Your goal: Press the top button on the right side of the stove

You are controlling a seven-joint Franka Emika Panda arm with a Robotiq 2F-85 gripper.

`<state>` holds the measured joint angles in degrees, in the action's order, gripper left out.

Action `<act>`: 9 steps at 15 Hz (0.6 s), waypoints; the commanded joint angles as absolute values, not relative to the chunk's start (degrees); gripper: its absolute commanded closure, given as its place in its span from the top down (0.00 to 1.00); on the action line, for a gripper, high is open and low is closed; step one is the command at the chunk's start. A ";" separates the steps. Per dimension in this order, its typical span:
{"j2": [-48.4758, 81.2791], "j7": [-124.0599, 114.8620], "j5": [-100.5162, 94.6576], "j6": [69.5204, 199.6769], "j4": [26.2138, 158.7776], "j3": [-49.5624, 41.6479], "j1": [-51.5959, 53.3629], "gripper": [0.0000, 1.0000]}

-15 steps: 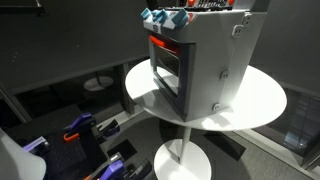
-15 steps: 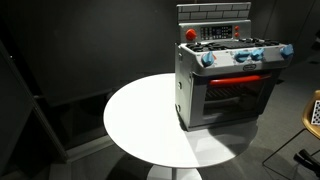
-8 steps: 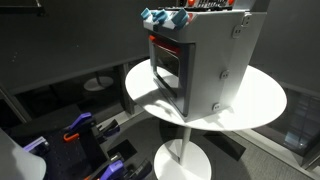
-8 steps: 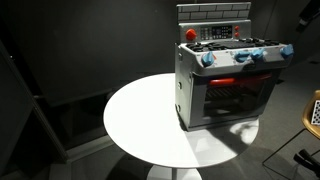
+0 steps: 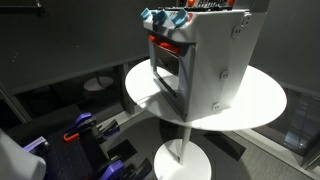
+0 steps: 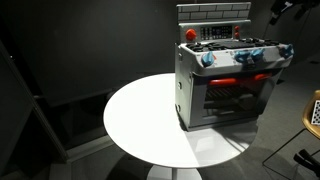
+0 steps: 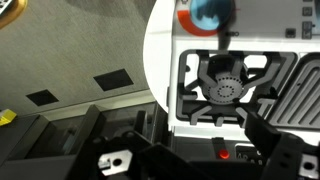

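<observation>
The stove [image 5: 195, 60] is a grey toy oven with a dark glass door and a red strip, standing on a round white table [image 5: 262, 100]. An exterior view shows its front [image 6: 225, 85], with blue knobs [image 6: 245, 54] and a red button [image 6: 190, 34] on the back panel. My gripper [image 6: 285, 9] hangs above the stove's upper right corner, apart from it. In the wrist view the gripper [image 7: 200, 150] is open and empty over the stove top [image 7: 225, 90], above a black burner, a blue knob [image 7: 210, 12] and a small red button [image 7: 224, 153].
The table [image 6: 140, 120] stands on a single pedestal with a round base [image 5: 185, 162]. Purple and orange gear [image 5: 85, 130] lies on the floor beside it. A tripod-like stand [image 6: 313, 110] is at the frame's edge. Dark curtains surround the scene.
My gripper has come into the exterior view from the right edge and moved left toward the stove's top. The stove has not moved.
</observation>
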<state>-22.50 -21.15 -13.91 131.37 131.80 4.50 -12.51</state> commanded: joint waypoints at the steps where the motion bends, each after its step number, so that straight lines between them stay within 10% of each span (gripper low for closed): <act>1: -15.34 -23.46 -15.59 132.62 124.74 3.78 -12.36 1.00; 9: -3.99 -24.09 -15.63 132.79 114.18 1.00 -10.50 1.00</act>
<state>-8.36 -22.43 -14.22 133.53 119.36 2.54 -12.05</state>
